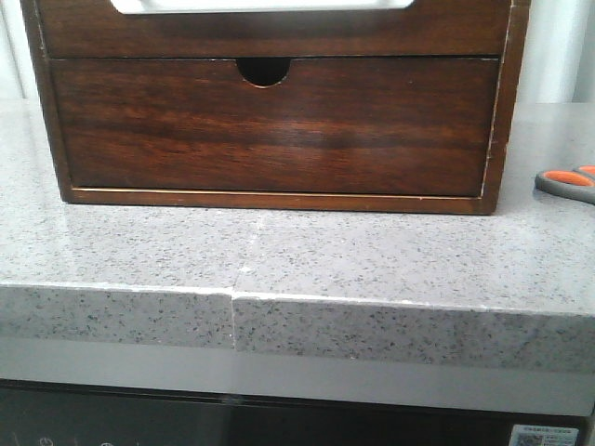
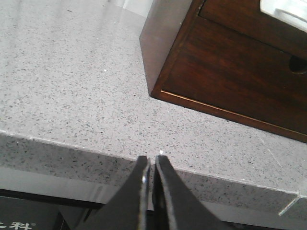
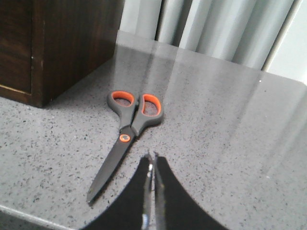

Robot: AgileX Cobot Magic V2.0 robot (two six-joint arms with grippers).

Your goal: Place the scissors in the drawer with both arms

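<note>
The scissors (image 3: 128, 125) lie flat and closed on the grey counter, just right of the wooden chest; only their grey-and-orange handles (image 1: 569, 182) show at the right edge of the front view. The drawer (image 1: 279, 32) is the upper one with a plain front; its white handle (image 1: 260, 5) shows at the top, and also in the left wrist view (image 2: 284, 10). My right gripper (image 3: 152, 157) is shut and empty, just short of the scissors' pivot. My left gripper (image 2: 150, 160) is shut and empty at the counter's front edge, left of the chest. Neither gripper shows in the front view.
The dark brown chest (image 1: 507, 111) stands on the speckled counter (image 1: 279, 246). Its lower drawer front has a half-round notch (image 1: 264, 71). The counter's front edge (image 1: 279, 321) runs across below. Pale curtains (image 3: 216, 33) hang behind the counter.
</note>
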